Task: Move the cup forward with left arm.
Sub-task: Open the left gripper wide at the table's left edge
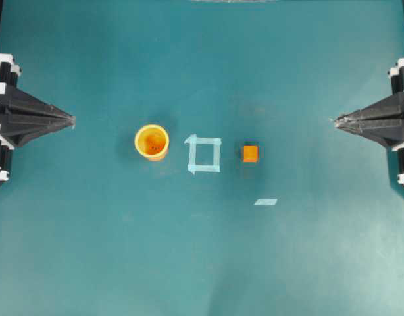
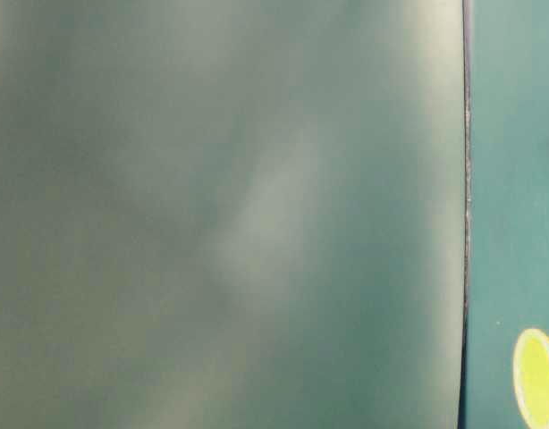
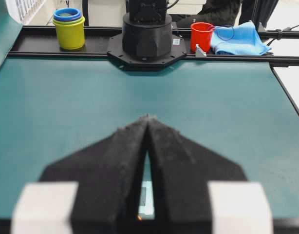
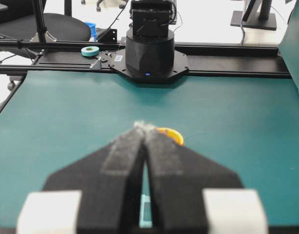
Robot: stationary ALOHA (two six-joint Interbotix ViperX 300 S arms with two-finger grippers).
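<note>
Upright on the teal table, left of centre: the cup, small, round, yellow-orange plastic, darker orange inside, with a few dark specks at the bottom and nothing else visible in it. Just right of it, a square outlined in pale tape; beyond that, a small orange cube and a loose tape strip. No readable writing anywhere. Well apart from the cup at the left edge, the left hand, pointed fingers closed together, gripping nothing. At the right edge, the right hand, likewise closed and empty. In the left wrist view, on the far rail: stacked yellow and blue cups, a red cup and a blue cloth.
</note>
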